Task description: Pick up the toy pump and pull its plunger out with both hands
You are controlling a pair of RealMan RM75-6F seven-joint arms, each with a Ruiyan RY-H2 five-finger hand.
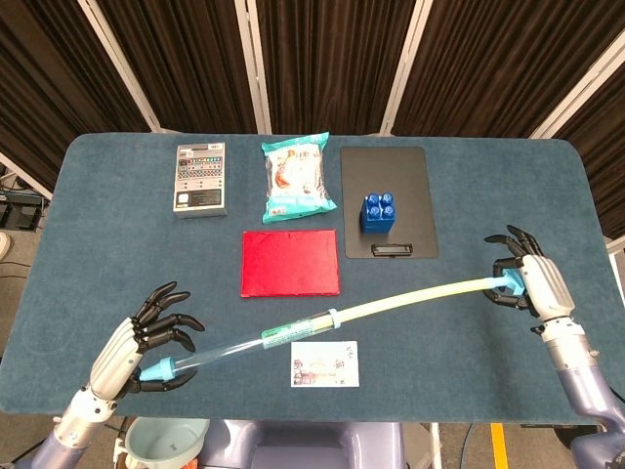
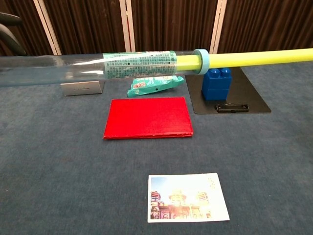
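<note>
The toy pump is held above the table between both hands. Its clear tube (image 1: 234, 343) (image 2: 54, 70) carries a green label and a light-blue collar (image 2: 201, 61). The yellow plunger rod (image 1: 410, 298) (image 2: 259, 57) sticks far out of it to the right. My left hand (image 1: 137, 344) grips the tube's blue end cap at the near left. My right hand (image 1: 532, 283) holds the plunger's blue handle at the right. In the chest view only a dark fingertip of the left hand (image 2: 12, 22) shows at the top left; the right hand is out of that view.
On the table lie a red book (image 1: 290, 262), a postcard (image 1: 324, 363), a snack bag (image 1: 296, 179), a grey calculator box (image 1: 200, 177) and a black clipboard (image 1: 410, 186) bearing a blue brick (image 1: 378, 211). A bowl (image 1: 161, 440) sits below the near edge.
</note>
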